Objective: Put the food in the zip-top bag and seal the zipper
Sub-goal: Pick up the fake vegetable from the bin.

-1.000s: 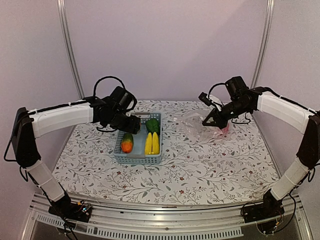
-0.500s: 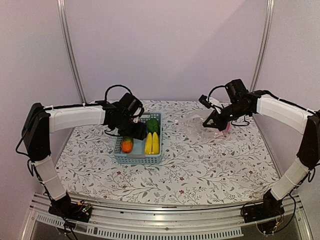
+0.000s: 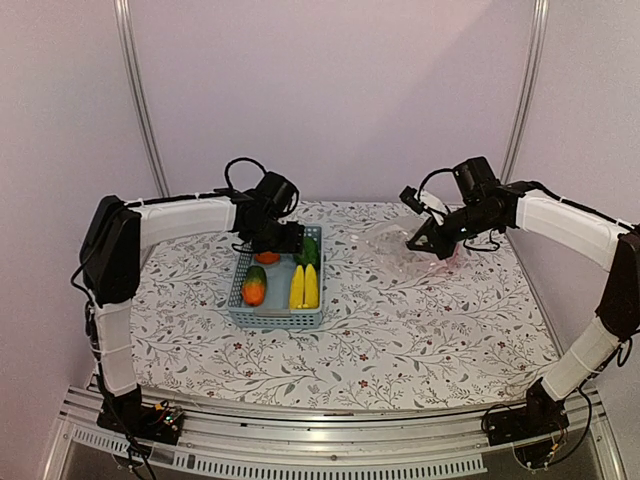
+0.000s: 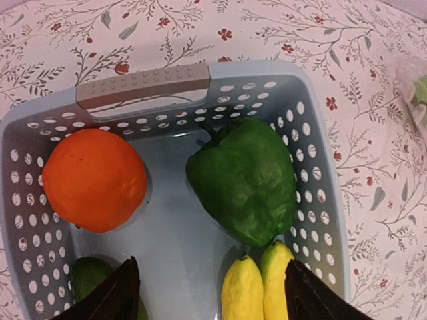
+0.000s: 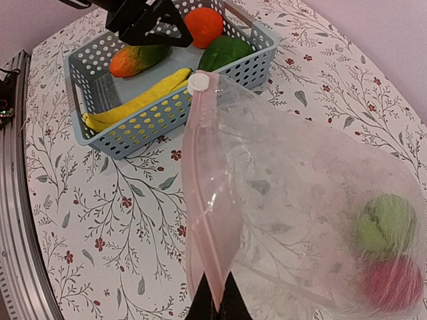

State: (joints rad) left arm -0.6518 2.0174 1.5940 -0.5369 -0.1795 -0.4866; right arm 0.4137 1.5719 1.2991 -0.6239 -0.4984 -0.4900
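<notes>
The zip-top bag [image 5: 300, 173] is at the far right of the surface [image 3: 400, 330]. My right end effector [image 5: 215, 303] is pinched shut on its pink zipper [image 5: 207, 200], arm reaching inward. Only the right wrist view shows the green piece [image 5: 383, 223] and red piece [image 5: 393, 283] inside. My left end effector [image 4: 213, 300] hovers wide open and empty over the basket [image 4: 320, 200], above the orange [image 4: 93, 180], pepper [image 4: 243, 180] and bananas [image 4: 257, 290].

Left pincer [image 4: 211, 263] spread wide, pointing down; right pincer [image 5: 215, 293] clamped on zip-top bag [image 5: 300, 167].
</notes>
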